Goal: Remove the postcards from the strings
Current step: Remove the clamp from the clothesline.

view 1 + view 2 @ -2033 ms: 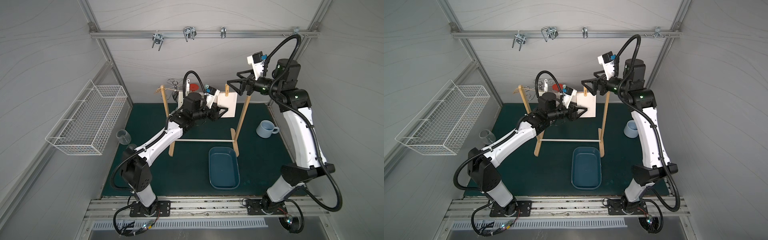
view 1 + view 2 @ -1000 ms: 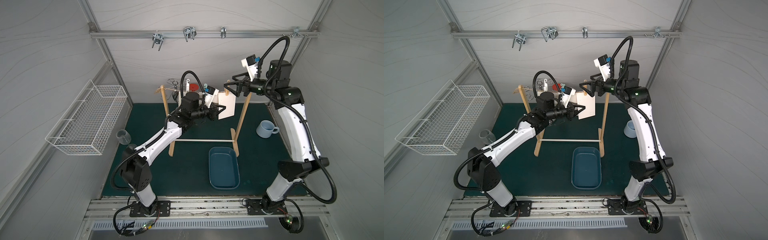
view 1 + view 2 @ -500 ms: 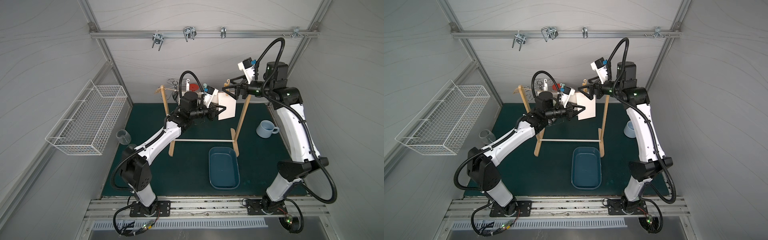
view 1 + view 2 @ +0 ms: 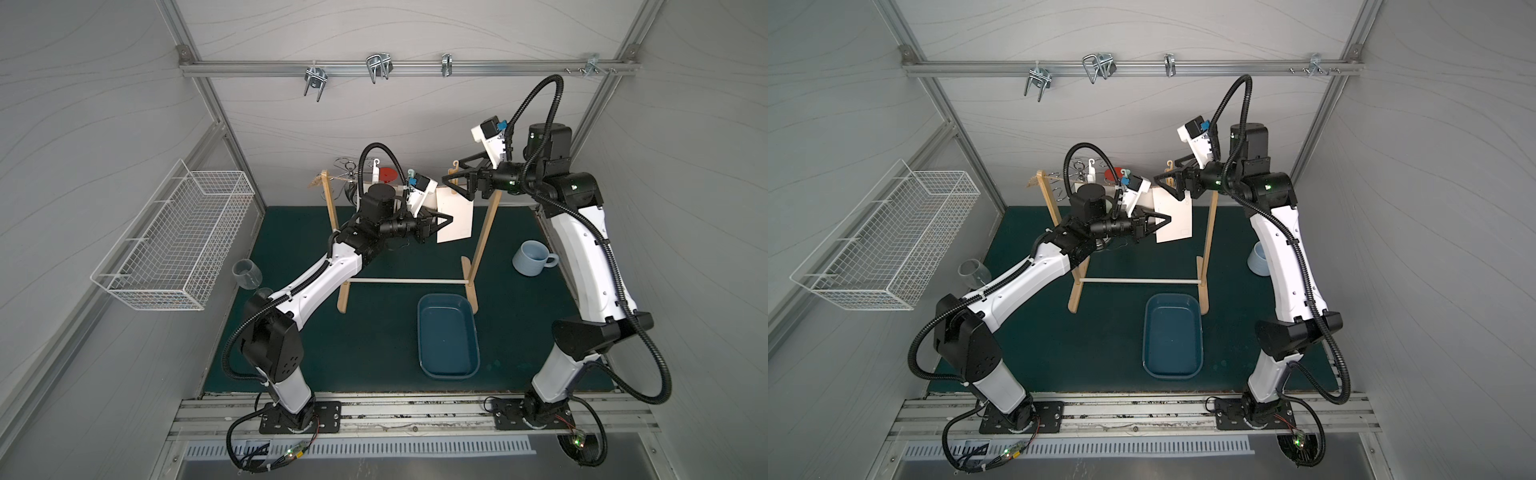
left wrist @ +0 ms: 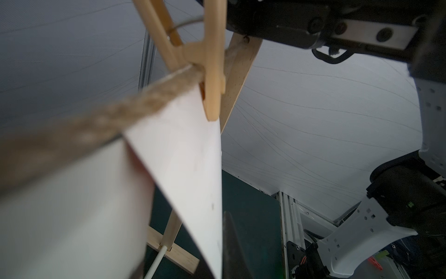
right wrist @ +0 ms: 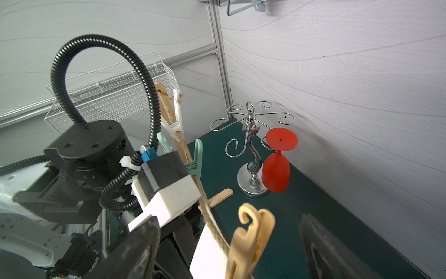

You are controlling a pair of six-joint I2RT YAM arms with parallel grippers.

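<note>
- One white postcard (image 4: 457, 216) is seen hanging from the twine (image 5: 144, 96), just beside the right-hand upright (image 4: 484, 232) of the wooden frame (image 4: 468, 286), which is set toward the far edge of the green mat (image 4: 374, 353)
- Its top corner is pinned to the twine by a tan peg (image 5: 212, 72), and the sheet is shown bowed in the left wrist view
- The left gripper (image 4: 446, 218) is closed on the card's side edge, on the side turned toward the left-hand upright (image 4: 332, 208)
- The right gripper (image 4: 456, 183) is spread wide at the level of the twine, with the tan peg between its jaws; whether the peg is touched cannot be told
- A white peg (image 6: 176, 116) and a teal peg (image 6: 198, 157) are clipped further along the twine, toward the left-hand upright
- A blue tray (image 4: 446, 328) is laid in front of the frame, toward the near edge of the mat
- A pale blue mug (image 4: 532, 257) is placed by the mat's right edge, and a clear glass (image 4: 245, 272) by its left edge
- A red goblet (image 6: 276, 169) is hung upside down on a chrome rack (image 6: 251, 145) at the far edge, behind the frame
</note>
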